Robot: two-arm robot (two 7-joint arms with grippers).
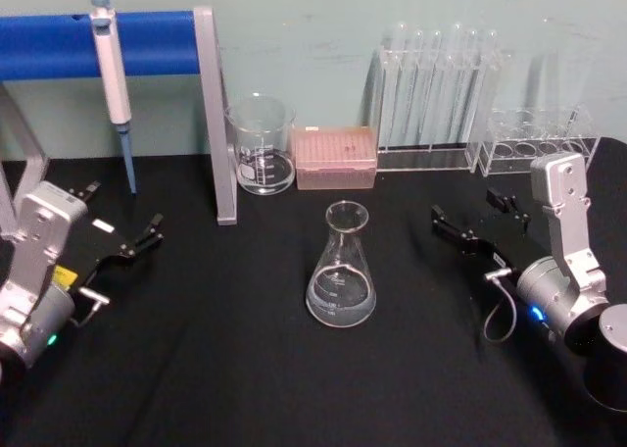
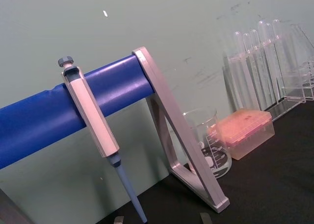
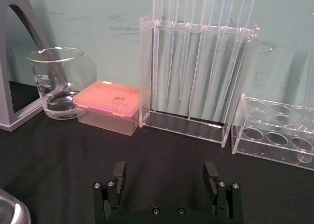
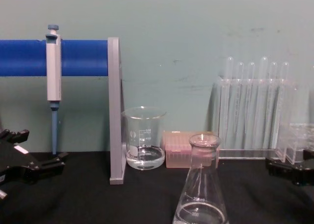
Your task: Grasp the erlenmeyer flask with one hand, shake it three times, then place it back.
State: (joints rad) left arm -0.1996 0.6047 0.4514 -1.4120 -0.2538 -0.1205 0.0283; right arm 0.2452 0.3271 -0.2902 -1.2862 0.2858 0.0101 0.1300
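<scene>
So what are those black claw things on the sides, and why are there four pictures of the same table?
Those are a robot's two arms. Each ends in a pincer: the left pincer and the right pincer, both open and holding nothing. The four pictures come from cameras on the robot's head, chest and each wrist, so you see one table from different spots. In the middle stands a cone-shaped glass flask with a little clear liquid. Behind it are a round glass beaker, a pink box, and clear racks with tall tubes. A dropper tool hangs on a blue bar.
</scene>
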